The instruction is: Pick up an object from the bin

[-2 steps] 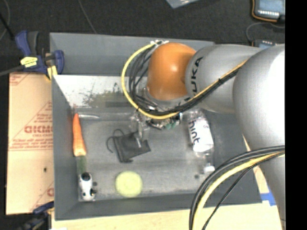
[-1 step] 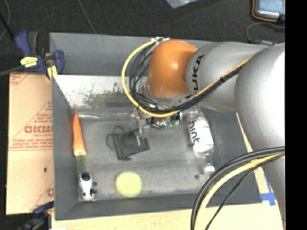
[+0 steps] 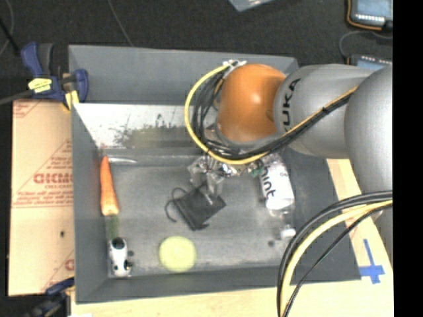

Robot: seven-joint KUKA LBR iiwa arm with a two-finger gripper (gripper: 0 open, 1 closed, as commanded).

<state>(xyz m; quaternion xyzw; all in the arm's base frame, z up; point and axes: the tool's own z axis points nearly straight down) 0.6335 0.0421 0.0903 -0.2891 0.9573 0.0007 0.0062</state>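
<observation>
My gripper hangs low in the middle of the bin, just under the orange wrist cover. Its metal fingers point down at the upper edge of a flat black piece with a thin black cord looping off its left side. Right of the gripper lies a clear plastic bottle with dark lettering, its cap toward the front.
An orange, carrot-shaped stick lies along the left wall, with a dark stem below it. A small white and black object sits in the front left corner. A pale yellow-green ball rests near the front wall.
</observation>
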